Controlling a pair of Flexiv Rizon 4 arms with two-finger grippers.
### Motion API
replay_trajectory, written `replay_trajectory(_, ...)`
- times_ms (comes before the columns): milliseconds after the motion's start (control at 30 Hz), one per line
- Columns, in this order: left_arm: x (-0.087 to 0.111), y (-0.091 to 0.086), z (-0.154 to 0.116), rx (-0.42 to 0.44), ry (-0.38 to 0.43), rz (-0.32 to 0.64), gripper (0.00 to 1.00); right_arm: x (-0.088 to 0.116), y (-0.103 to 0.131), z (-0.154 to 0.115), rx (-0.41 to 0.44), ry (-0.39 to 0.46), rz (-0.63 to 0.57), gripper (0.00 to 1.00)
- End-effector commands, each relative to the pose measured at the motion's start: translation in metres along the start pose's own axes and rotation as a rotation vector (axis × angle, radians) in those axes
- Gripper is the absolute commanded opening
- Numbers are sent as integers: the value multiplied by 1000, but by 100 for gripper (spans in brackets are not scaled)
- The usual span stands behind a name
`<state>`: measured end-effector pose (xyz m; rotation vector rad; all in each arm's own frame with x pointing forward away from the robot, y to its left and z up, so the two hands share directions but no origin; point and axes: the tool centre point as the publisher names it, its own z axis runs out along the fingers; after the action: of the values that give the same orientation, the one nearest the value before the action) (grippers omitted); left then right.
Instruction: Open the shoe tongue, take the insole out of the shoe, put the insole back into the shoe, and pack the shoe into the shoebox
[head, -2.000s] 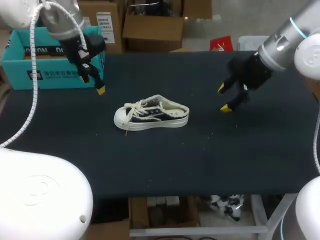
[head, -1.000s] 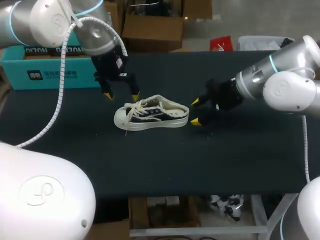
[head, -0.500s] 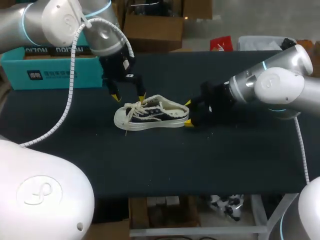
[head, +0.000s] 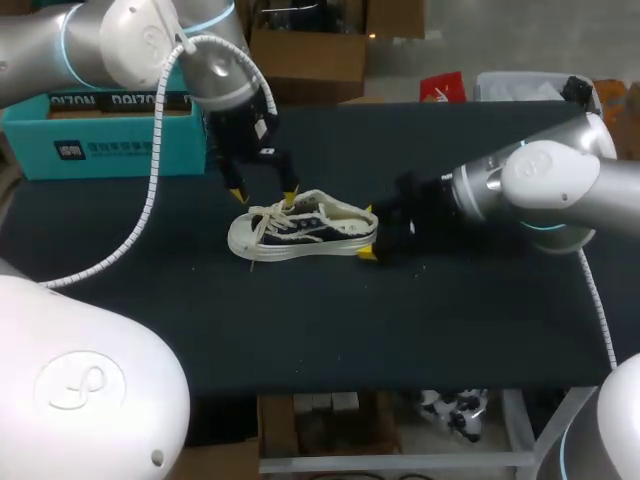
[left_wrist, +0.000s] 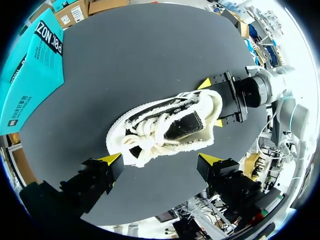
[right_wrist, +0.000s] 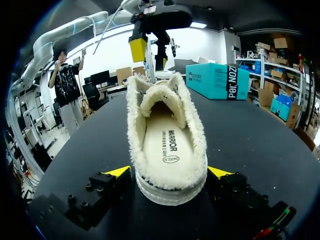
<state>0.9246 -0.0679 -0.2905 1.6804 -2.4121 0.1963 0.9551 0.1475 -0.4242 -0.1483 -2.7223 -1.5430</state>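
On the black tabletop (head: 300, 330), a fleece-lined lace-up sneaker (head: 303, 232), upright on its sole, toe toward the left arm's side, heel toward the right. Well apart from the teal shoebox (head: 100, 130) at the far left corner, so packing not yet at hand. Inside, flat on the footbed, the cream insole (right_wrist: 167, 145), not taken out. Over the front of it, the tongue (right_wrist: 159, 97) arched down across the opening, with the laces (head: 270, 215) tied on top.

Right hand (head: 368, 232) low at tabletop level, released, fingers spread to either side of the heel and just beside it, no pinch to be seen. Placed, by the look of it, to brace the sneaker against sliding.

Left hand (head: 264, 197) poised over the laced front, likewise released and holding nothing, fingers pointing down astride the laces. Likely set to draw the tongue up and forward.

Judged as the very first step: tongue yet to open, nothing of the task done.
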Motion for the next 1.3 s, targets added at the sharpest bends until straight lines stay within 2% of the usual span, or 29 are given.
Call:
replay_trajectory(33,3,-2,2,-2,-7,0,100,0,0,5,-16,0,-4,100)
replay_trajectory(267,5,-2,4,4,-25,-10,100,5,3,10,-31,6,-5,100)
replay_trajectory(467,8,0,7,9,-28,-7,100,6,4,12,-23,-44,9,100)
replay_trajectory(833,9,-1,12,-3,-37,-19,100,3,1,16,-64,-30,-10,100)
replay_trajectory(867,10,-1,12,-3,-42,-21,100,3,1,16,-66,-32,-14,90)
replay_trajectory(900,12,-1,12,-1,-48,-22,100,3,1,15,-72,-36,-19,9)
replay_trajectory(933,15,-1,12,1,-54,-22,100,3,1,15,-72,-37,-21,0)
replay_trajectory(1300,45,-9,16,19,-136,-40,100,1,-2,14,-95,-41,-20,0)
